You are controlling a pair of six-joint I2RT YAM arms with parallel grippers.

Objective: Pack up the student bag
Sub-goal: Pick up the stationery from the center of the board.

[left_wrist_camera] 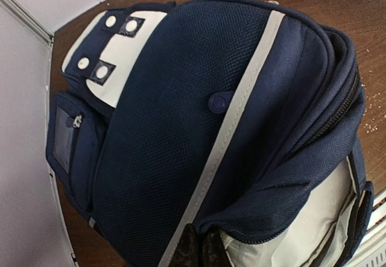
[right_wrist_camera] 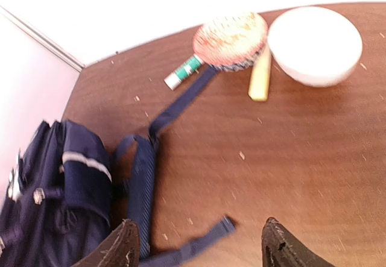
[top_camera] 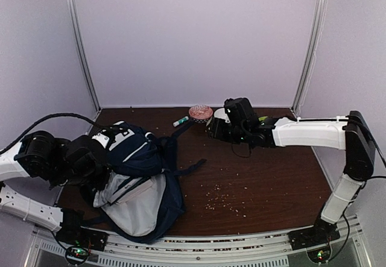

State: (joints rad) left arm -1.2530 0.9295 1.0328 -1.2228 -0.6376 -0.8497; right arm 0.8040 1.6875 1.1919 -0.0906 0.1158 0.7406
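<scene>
The student bag (top_camera: 136, 176) lies at the front left of the table, navy with pale stripes, its grey lining (top_camera: 136, 210) showing at the open mouth. In the left wrist view the student bag (left_wrist_camera: 199, 116) fills the frame, and my left gripper (left_wrist_camera: 200, 248) is shut on the navy rim of its opening beside the lining. My right gripper (top_camera: 214, 128) hovers open over the bare wood at the back centre, nothing between its fingers. In the right wrist view that gripper (right_wrist_camera: 199, 243) stands over a loose dark strap (right_wrist_camera: 142, 182), with the student bag (right_wrist_camera: 54, 201) at lower left.
A green-and-white glue stick (right_wrist_camera: 184, 73), a round orange-pink object (right_wrist_camera: 230, 40), a yellow stick (right_wrist_camera: 260, 80) and a white bowl (right_wrist_camera: 315, 44) sit near the back wall. Pale crumbs (top_camera: 226, 197) dot the table. White walls close three sides.
</scene>
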